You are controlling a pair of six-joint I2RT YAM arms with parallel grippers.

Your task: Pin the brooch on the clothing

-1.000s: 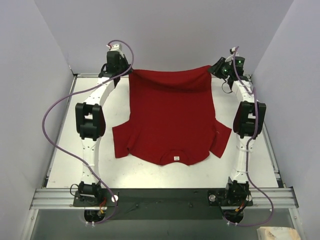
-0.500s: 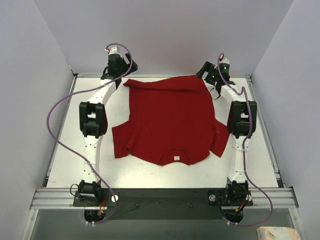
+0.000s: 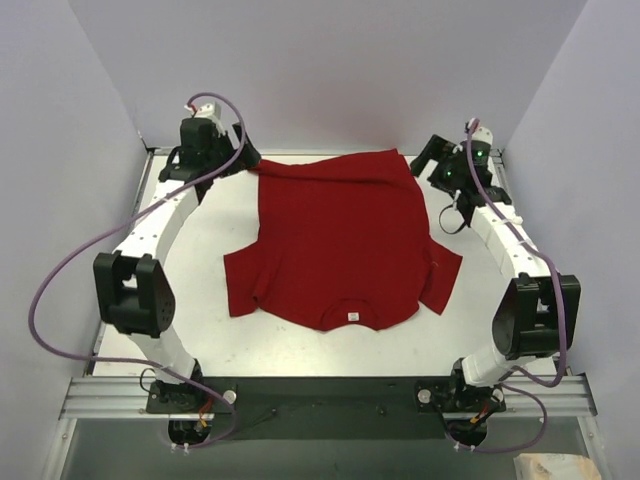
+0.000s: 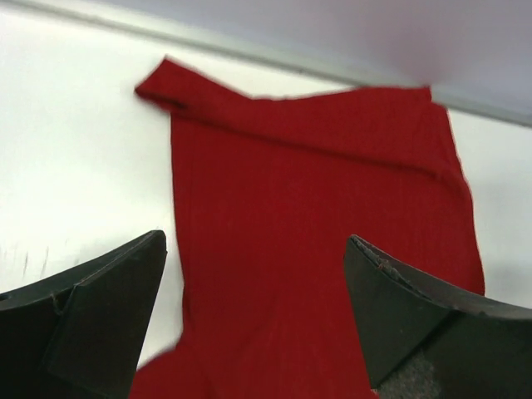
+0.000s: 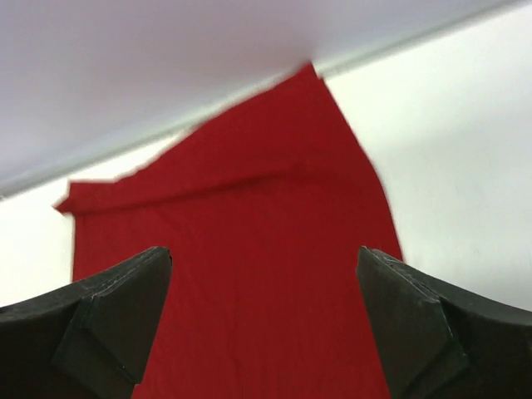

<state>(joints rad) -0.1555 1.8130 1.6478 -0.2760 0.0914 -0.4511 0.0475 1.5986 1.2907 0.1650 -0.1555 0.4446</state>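
The clothing (image 3: 340, 240) is a red T-shirt lying flat on the white table (image 3: 200, 290), its collar and small white label (image 3: 352, 316) toward the near edge. A narrow strip of its far hem is folded over. My left gripper (image 3: 240, 166) hovers open by the shirt's far left corner with nothing in it. My right gripper (image 3: 428, 160) stands open and empty by the far right corner. The left wrist view shows the clothing (image 4: 316, 183) beyond the open left gripper (image 4: 258, 283), and the right wrist view shows the clothing (image 5: 241, 233) beyond the open right gripper (image 5: 264, 291). The brooch is out of view.
Grey walls close in the table at the back and on both sides. A metal rail (image 3: 320, 395) runs along the near edge by the arm bases. A beige object (image 3: 550, 467) lies below the rail at the bottom right.
Both grippers let go of the shirt's far corners and opened. The raised hem dropped onto the table. Both arms have swung outward, away from the shirt.
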